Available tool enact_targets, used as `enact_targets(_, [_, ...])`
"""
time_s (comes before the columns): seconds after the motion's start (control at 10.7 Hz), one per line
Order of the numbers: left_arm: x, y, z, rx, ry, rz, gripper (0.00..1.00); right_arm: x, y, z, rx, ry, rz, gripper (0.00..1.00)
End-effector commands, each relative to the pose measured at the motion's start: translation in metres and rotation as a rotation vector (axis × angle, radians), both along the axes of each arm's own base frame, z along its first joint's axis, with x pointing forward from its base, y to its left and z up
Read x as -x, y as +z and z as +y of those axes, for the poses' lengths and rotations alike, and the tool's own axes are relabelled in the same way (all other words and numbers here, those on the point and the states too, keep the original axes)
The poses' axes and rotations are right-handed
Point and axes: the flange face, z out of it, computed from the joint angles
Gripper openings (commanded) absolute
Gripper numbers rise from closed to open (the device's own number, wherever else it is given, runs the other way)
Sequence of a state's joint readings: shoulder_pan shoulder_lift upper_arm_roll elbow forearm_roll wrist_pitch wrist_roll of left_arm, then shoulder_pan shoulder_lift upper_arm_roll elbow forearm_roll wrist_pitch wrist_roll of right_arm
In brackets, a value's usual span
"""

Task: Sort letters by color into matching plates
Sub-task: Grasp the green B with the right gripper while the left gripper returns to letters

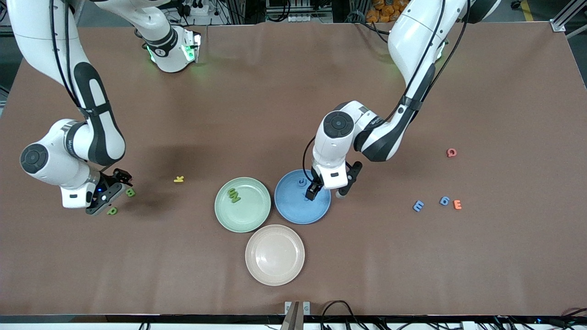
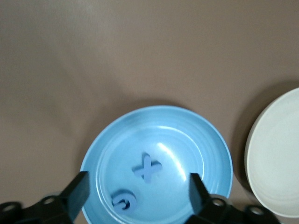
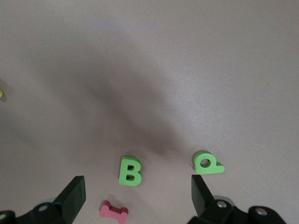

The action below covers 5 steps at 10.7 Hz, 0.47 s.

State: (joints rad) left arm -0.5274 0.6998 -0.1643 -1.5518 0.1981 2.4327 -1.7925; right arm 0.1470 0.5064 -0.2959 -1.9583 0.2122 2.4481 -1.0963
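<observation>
Letters first, starting at the right arm's end: a green foam letter B [image 3: 130, 171] and green P [image 3: 207, 163] lie on the brown table [image 1: 293, 91] under the right gripper [image 3: 135, 196], fingers wide apart, holding nothing. A small pink piece [image 3: 114, 212] lies just beside the B. A yellow K [image 1: 179, 179] lies toward the plates. The pale green round plate [image 1: 257, 215] holds green letters [image 1: 234, 195]. The blue plate [image 2: 210, 149] beside it holds a blue X [image 2: 147, 167] and a curly blue piece [image 2: 124, 199]; the left gripper [image 2: 138, 191] hovers over it, open and empty. The beige-pink plate [image 1: 275, 255] sits nearest the camera. Toward the left arm's end: blue E [image 1: 418, 206], blue 6 [image 1: 444, 200], orange E [image 1: 457, 204], red Q [image 1: 451, 152].
</observation>
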Motion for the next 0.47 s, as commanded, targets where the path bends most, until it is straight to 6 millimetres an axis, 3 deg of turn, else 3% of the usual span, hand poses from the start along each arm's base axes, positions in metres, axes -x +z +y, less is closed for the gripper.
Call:
enact_targets(0.0, [-0.016, -0.009, 0.034, -0.087, -0.082, 0.02, 1.0, 0.006, -0.018, 0.006, 0.011, 0.025, -0.027, 1.0])
enact_targets(0.37, [-0.036, -0.012, 0.113, -0.216, -0.315, 0.144, 1.0, 0.008, -0.034, 0.001, 0.022, 0.019, -0.037, 1.0])
